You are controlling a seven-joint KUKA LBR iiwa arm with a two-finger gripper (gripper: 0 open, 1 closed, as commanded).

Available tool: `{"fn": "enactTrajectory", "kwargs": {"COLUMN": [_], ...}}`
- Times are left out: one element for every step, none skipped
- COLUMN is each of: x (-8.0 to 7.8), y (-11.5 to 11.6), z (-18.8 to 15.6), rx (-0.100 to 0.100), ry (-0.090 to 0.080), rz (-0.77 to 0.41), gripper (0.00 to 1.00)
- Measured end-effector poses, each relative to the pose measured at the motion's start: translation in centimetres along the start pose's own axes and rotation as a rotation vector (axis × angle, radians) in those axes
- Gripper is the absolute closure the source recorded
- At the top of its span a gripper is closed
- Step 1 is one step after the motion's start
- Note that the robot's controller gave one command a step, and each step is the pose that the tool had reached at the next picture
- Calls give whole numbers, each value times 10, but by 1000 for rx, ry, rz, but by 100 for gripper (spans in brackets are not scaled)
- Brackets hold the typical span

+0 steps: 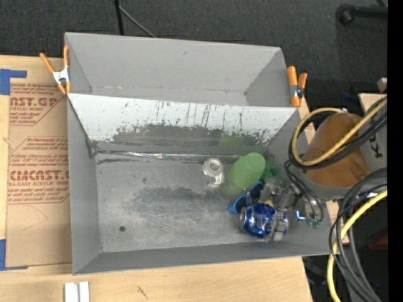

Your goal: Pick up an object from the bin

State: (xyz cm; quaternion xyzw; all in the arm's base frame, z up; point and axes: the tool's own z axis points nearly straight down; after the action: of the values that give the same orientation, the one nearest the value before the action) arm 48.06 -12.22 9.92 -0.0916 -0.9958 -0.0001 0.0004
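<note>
Metal-grey and cluttered with small parts, the gripper (278, 221) is down in the bin's (157, 214) near right corner, as seen from my remote station. It is pressed up against a crumpled blue object (254, 218), shiny like foil or a squashed wrapper, which lies on the floor just left of it. From this angle I cannot tell whether the gripper is clenched or released, nor whether the blue object is truly in its grasp (the two overlap in a tangle).

Just behind the blue object rests a pale green rounded thing (247, 169), and a small scrap of darker green (271, 172) lies just right of it. Beside the green thing, to the left, stands a small clear, ring-like item (213, 171). All four cluster at the right side.

The bin's floor is scuffed grey metal, streaked dark along the sloping back wall. The arm's orange cover (337, 151) and looping yellow-and-black cables (310, 122) hang over the right rim. Beyond the bin lies dark carpet (201, 8).
</note>
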Motion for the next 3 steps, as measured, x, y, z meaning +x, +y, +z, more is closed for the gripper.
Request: {"fn": "enactTrajectory", "kwargs": {"x": [3,1,2], "y": [24,25,25], "z": [29,28,29], "rx": [0,0,0], "ry": [-9,-12,-9], "rz": [-186,-186,-186], "gripper": [0,0,100]}}
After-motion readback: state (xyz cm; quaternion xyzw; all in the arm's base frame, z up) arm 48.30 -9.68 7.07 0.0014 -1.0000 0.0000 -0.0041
